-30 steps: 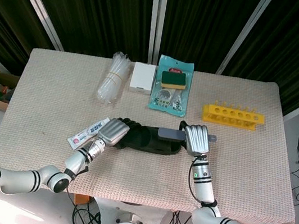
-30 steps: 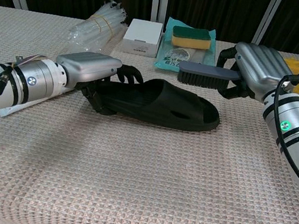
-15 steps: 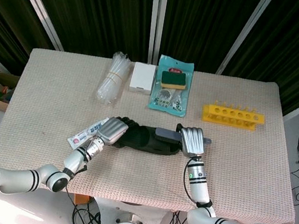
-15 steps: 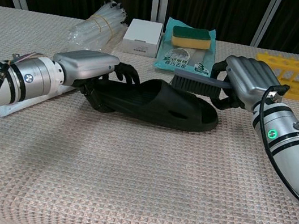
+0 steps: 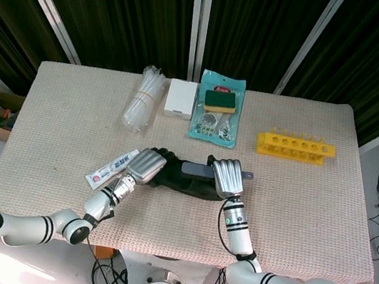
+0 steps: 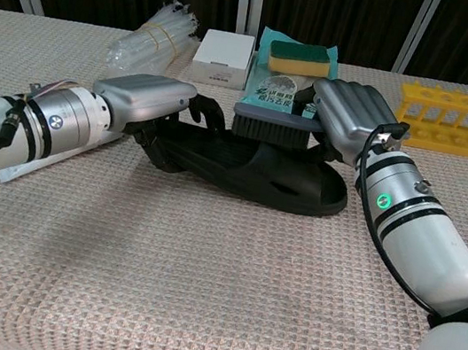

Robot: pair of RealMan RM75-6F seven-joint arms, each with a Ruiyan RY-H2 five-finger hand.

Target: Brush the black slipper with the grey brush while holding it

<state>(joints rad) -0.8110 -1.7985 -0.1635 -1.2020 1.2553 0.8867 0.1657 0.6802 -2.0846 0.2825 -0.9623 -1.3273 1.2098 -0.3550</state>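
The black slipper (image 6: 252, 174) (image 5: 182, 180) lies lengthwise near the table's front middle. My left hand (image 6: 143, 99) (image 5: 146, 165) grips its heel end, fingers curled over the rim. My right hand (image 6: 352, 116) (image 5: 226, 177) holds the grey brush (image 6: 271, 126) by its handle. The bristles point down and rest on the slipper's strap, over its middle. In the head view only the brush's ends (image 5: 194, 168) show beside the hand.
Behind the slipper lie a teal packet (image 6: 280, 88) with a yellow-green sponge (image 6: 299, 58), a white box (image 6: 223, 57) and a bundle of clear tubes (image 6: 156, 41). A yellow rack (image 6: 464, 118) stands at the right. A toothpaste tube (image 5: 109, 169) lies by my left wrist.
My right hand has carried the brush leftward along the slipper, from over the toe end to over its strap. My left hand has kept its hold on the heel.
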